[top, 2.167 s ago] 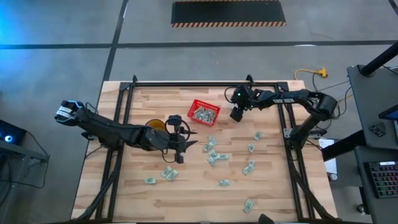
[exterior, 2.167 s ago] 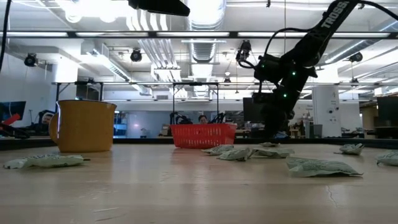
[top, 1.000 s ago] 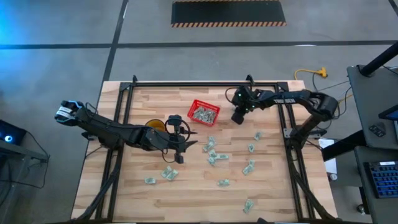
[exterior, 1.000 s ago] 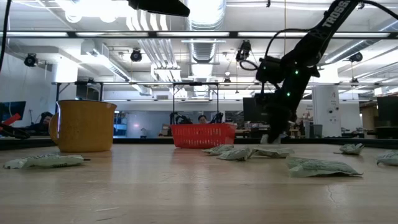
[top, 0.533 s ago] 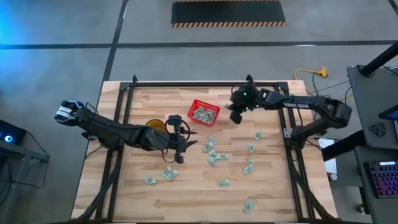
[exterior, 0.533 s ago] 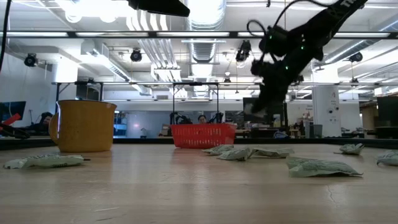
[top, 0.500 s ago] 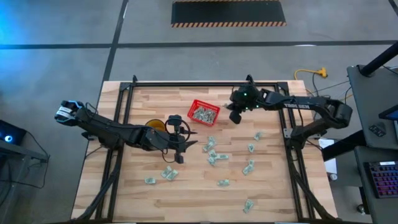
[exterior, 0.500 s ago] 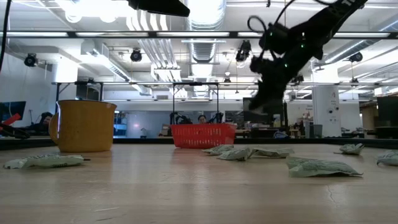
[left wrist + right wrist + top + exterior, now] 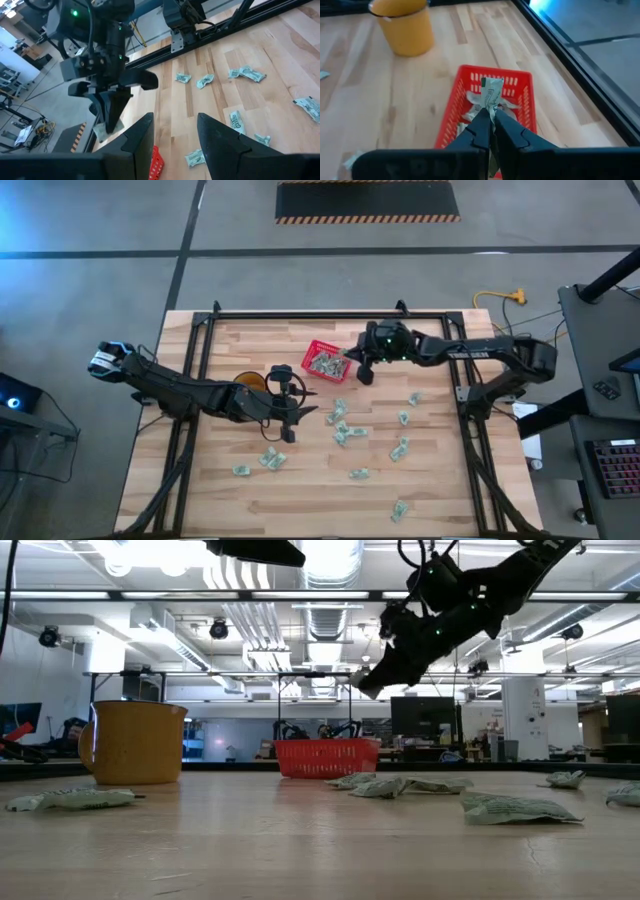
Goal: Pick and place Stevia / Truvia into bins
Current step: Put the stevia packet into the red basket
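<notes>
The right tool [image 9: 490,125], clamped on a sachet [image 9: 492,91], hangs above the red basket [image 9: 526,109].

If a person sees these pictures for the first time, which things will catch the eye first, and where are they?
The red basket near the table's far middle stands out first, already holding sachets. The right hand hangs above it, shut on one sachet. Then come the yellow mug to the basket's left, next to the waiting left hand, and the loose sachets scattered over the wooden table.
</notes>
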Motion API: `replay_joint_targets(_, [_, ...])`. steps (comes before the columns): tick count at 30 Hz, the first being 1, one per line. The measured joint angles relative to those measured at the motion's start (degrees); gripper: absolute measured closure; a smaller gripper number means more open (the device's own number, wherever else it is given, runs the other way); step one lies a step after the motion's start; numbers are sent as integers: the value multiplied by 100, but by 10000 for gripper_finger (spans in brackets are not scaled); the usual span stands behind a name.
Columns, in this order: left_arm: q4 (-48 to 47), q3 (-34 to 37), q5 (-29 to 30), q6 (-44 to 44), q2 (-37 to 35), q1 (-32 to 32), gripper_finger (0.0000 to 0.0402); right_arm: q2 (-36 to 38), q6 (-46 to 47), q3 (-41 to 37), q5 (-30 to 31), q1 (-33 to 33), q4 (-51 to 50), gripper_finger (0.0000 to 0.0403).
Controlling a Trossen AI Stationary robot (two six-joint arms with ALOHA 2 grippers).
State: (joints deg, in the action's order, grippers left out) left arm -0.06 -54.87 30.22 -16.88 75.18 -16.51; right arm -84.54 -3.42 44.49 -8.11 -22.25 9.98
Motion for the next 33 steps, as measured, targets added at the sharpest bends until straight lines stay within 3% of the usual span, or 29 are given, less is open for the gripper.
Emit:
replay_joint_targets(9, [1, 0, 0, -2, 0, 0, 267, -330, -15, 0, 16, -5, 452, 387])
replay_joint_targets(21, [3, 53, -2, 30, 0, -4, 267, -387, -262, 0, 17, 12, 474, 272])
replay_joint_targets(27, [-496, 186, -190, 630, 2, -11, 267, 81, -472, 0, 14, 15, -646, 244])
replay_joint_targets(33, [-1492, 186, -1433, 1783, 51, -90, 267, 677, -578, 0, -412, 143, -2212, 243])
